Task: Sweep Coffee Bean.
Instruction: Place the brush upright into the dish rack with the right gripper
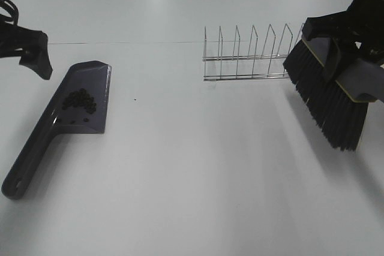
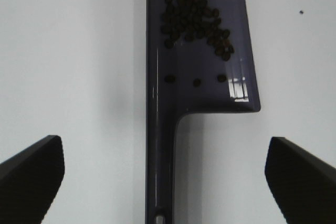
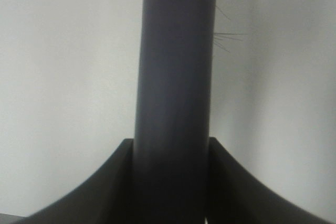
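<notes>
Setup: white tabletop (image 1: pixel 210 178); dustpan (image 1: pixel 36 154) lay flat on the left side, with its handle pointing toward the near edge and its scoop away from it.

Coffee bean (image 1: pixel 80 100): the cluster sat inside the dustpan's scoop, bunched in a loose heap in the part farther from the handle. In the left wrist view, three single beans lay apart from the heap, closer to the handle end of the scoop. A tiny dark speck (image 1: pixel 135 99) lay on the bare tabletop just beside the dustpan's open side; it was too small to tell whether it was a bean.

Left gripper (image 2: pixel 165 174): its jaws were spread wide, one finger on each side of the dustpan handle and both well clear of it. It held nothing. In the high view it hung above the far left of the tabletop, near the dustpan's scoop end.

Right gripper (image 3: pixel 170 182): closed around the grey handle of the brush (image 1: pixel 327 97), which filled the space between the fingers in the right wrist view. The brush was held tilted at the right edge of the scene, with its black bristles pointing down and toward the middle.

Wire rack (image 1: pixel 252 52): it stood upright on the tabletop right of centre. Its right end sat just beside the bristles in the high view; contact could not be judged.
</notes>
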You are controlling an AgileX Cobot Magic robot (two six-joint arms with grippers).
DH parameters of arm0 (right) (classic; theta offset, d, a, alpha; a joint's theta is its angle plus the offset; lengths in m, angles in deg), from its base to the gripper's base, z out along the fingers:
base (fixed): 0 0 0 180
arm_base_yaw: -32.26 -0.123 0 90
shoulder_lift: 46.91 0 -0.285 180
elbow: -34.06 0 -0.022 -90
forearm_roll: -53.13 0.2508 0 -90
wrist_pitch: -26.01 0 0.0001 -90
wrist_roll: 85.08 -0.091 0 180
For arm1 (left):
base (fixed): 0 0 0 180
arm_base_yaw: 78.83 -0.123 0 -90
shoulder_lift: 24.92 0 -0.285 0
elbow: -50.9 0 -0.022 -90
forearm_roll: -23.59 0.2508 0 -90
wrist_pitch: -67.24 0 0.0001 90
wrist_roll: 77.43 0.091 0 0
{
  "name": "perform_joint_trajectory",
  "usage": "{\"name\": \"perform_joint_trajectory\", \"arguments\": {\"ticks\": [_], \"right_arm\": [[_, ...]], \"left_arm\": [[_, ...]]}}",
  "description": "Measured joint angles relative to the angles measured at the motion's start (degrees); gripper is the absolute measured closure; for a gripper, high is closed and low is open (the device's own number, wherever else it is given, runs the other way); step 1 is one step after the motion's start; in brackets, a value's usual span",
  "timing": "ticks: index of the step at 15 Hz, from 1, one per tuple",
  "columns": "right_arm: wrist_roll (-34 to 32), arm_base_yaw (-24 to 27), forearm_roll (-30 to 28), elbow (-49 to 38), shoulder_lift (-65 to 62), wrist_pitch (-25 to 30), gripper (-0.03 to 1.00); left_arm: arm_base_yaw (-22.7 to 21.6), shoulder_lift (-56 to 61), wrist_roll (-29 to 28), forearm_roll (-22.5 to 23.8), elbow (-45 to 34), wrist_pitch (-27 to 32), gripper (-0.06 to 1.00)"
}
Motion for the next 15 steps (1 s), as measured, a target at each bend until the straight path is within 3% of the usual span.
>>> {"name": "perform_joint_trajectory", "arguments": {"ticks": [6, 12, 15], "right_arm": [[-1.5, 0.0, -1.0, 2.1, 4.6, -1.9, 0.63], [-7.1, 0.0, -10.0, 15.4, 21.0, -2.5, 0.63], [-7.6, 0.0, -11.8, 20.5, 25.8, -2.2, 0.63]], "left_arm": [[0.0, 3.8, -2.8, 3.4, 0.0, -1.6, 0.0], [0.0, 3.8, -2.8, 3.4, 0.0, -1.6, 0.0], [0.0, 3.8, -2.8, 3.6, 0.0, -1.6, 0.0]]}}
